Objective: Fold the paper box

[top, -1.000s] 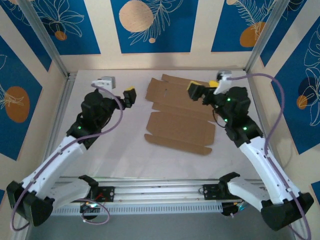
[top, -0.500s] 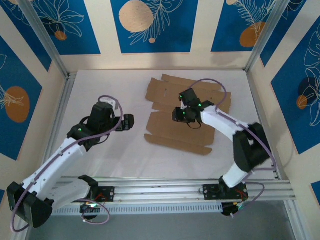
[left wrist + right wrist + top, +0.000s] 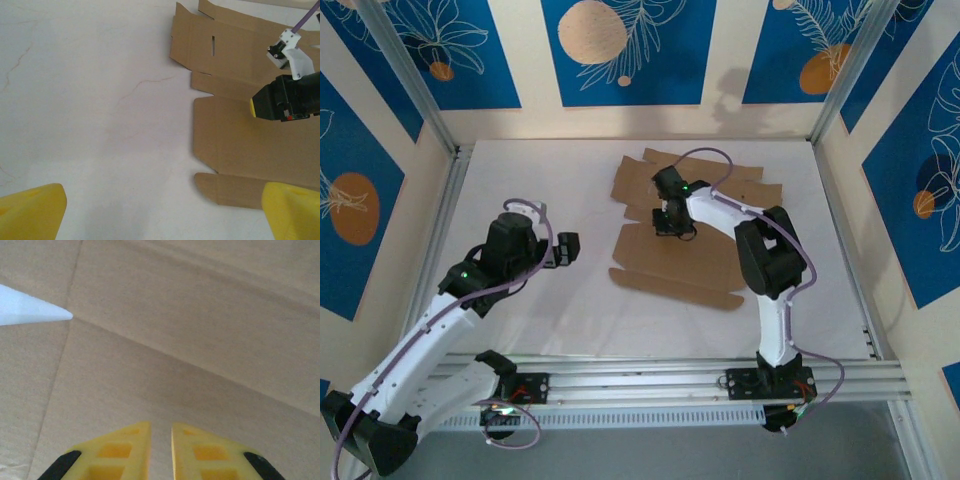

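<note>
Holds the right arm stretched far and leftward from its base at the near right, elbow bent high, wrist tipped down. Holds the right gripper (image 3: 665, 222) low, jaws drawn almost together with a thin slit between. Holds the left arm slanted from the near left toward the middle, left gripper (image 3: 570, 248) pointing right, jaws spread wide.
</note>
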`<state>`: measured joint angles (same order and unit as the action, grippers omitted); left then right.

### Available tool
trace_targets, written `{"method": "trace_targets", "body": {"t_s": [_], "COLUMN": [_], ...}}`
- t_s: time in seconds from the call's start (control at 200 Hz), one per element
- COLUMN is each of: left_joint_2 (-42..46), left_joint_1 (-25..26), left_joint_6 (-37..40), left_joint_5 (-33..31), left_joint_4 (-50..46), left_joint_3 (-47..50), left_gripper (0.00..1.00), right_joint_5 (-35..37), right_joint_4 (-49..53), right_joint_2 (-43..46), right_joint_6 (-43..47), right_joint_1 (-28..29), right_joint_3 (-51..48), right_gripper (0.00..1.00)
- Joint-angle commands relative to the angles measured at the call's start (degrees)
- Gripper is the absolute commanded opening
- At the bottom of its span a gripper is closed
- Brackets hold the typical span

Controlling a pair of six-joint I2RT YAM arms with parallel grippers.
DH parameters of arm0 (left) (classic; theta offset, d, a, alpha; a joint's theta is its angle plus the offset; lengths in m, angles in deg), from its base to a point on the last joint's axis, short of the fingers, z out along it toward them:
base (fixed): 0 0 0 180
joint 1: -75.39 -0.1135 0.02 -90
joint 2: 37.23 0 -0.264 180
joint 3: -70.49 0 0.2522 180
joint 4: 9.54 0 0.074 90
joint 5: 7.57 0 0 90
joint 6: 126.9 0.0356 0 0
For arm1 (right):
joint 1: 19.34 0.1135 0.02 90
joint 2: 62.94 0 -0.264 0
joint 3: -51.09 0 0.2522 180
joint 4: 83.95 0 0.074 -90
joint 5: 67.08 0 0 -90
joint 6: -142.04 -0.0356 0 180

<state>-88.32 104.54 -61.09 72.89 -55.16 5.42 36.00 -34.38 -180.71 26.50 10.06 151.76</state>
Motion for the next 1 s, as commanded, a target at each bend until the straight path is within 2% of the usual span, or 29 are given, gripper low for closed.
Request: {"method": "trace_targets", "body": {"t_s": [0.0, 0.23, 0.35, 0.505, 0.625, 0.79, 0.86, 0.925, 0.995], "left_joint_2": [0.7, 0.5, -0.6, -5.2, -10.2, -22.7, -29.5, -36.3, -45.0], "left_joint_1": [-0.2, -0.2, -0.3, -0.8, -2.3, -7.1, -9.9, -12.3, -15.2], "left_joint_6": [0.5, -0.1, -1.1, -3.1, -4.5, -2.5, 1.5, 5.8, 8.7], "left_joint_5": [-3.1, -4.3, -4.4, -5.6, -3.1, 2.7, 6.5, 11.6, 20.8], "left_joint_4": [0.0, 0.7, 1.9, 3.7, 8.1, 9.4, 10.0, 10.7, 10.4], "left_joint_3": [0.5, 1.1, 1.6, 0.7, -0.9, -10.8, -15.8, -20.2, -25.4], "left_gripper": [1.0, 1.0, 1.0, 1.0, 0.99, 1.0, 1.0, 1.0, 0.99], "right_joint_5": [-2.0, -8.6, -14.3, -17.6, -18.5, -18.7, -19.1, -19.4, -19.9], "right_joint_4": [3.7, 0.7, -1.2, -3.4, -5.1, -6.4, -6.6, -6.7, -6.8], "right_joint_2": [-2.2, -2.3, -1.9, -1.1, -0.8, 0.7, 1.2, 1.5, 2.0], "right_joint_6": [2.2, 3.6, 4.5, 6.5, 7.9, 11.0, 12.3, 13.1, 14.1], "right_joint_1": [2.2, 4.7, 6.3, 10.0, 10.8, 10.9, 10.9, 10.9, 10.9], "right_joint_3": [2.3, -2.2, -4.5, -6.9, -9.5, -13.1, -13.7, -13.6, -13.4], "right_gripper": [0.19, 0.19, 0.18, 0.18, 0.18, 0.16, 0.15, 0.15, 0.15]}}
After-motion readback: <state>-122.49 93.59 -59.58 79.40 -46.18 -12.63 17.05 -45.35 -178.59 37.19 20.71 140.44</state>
